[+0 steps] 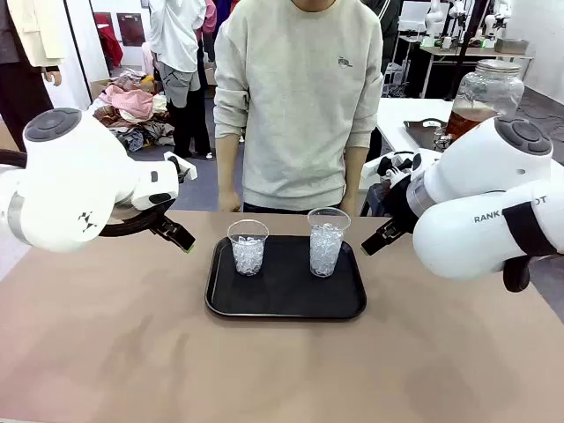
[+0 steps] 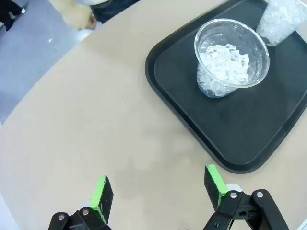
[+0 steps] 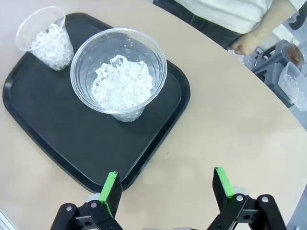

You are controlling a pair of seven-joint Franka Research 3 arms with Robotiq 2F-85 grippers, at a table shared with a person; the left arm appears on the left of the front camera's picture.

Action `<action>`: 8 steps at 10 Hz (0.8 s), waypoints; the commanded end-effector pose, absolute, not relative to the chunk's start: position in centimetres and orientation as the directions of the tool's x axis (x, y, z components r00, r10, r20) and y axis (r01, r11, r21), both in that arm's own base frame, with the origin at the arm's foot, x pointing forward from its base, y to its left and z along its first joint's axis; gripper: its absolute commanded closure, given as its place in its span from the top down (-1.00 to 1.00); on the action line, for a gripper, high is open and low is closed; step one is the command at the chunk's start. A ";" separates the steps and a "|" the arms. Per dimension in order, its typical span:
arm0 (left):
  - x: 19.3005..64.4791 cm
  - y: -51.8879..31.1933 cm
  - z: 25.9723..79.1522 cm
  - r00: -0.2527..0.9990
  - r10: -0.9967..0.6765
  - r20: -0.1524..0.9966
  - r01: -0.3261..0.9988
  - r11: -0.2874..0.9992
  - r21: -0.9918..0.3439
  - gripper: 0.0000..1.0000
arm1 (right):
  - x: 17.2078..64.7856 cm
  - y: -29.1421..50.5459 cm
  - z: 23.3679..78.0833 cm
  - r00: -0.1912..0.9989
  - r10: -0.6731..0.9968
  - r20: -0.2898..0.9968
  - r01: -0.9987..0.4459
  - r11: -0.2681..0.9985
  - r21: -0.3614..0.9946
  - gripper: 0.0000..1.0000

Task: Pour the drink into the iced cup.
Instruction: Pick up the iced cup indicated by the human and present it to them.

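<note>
A clear plastic short cup (image 1: 248,248) and taller cup (image 1: 327,242), both holding ice (image 3: 120,84), stand on a black rectangular tray (image 1: 286,301) near the far edge of the bench (image 1: 123,352). The amber-brown drink (image 1: 464,119) sits in a glass jar (image 1: 489,84) beyond the far right corner. The left fingers (image 2: 101,194) and right fingers (image 3: 111,191) gape empty over bare bench.

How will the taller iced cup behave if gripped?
The taller cup looks like thin clear plastic, so its walls would likely flex under a squeeze. Ice fills most of it, so it's probably heavy for its size. Its base is narrower than its mouth, so a high push may tip it.
</note>
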State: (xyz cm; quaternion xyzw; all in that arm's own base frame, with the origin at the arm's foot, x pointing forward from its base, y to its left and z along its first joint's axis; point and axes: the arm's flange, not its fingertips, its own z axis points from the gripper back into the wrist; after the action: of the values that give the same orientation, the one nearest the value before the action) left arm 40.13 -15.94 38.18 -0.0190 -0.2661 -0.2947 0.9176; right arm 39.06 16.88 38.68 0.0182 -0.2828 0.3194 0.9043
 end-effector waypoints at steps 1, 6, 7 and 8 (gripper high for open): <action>40.2 -15.8 38.3 0.678 -0.534 0.505 0.552 0.824 0.131 1.00 | 39.1 16.8 38.7 0.636 0.565 0.525 -0.587 0.796 -0.147 1.00; 40.2 -15.8 38.3 0.678 -0.534 0.505 0.552 0.824 0.131 1.00 | 39.1 16.8 38.7 0.636 0.565 0.525 -0.587 0.796 -0.147 1.00; 40.2 -15.8 38.3 0.678 -0.534 0.505 0.552 0.824 0.131 1.00 | 39.1 16.8 38.7 0.636 0.565 0.525 -0.587 0.796 -0.147 1.00; 40.2 -15.8 38.3 0.678 -0.534 0.505 0.552 0.824 0.131 1.00 | 39.1 16.8 38.7 0.636 0.565 0.525 -0.587 0.796 -0.147 1.00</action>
State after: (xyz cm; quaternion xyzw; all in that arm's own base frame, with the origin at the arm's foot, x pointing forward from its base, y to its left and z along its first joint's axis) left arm 40.13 -15.94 38.18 -0.0190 -0.2661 -0.2947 0.9176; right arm 39.06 16.88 38.68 0.0182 -0.2828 0.3194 0.9043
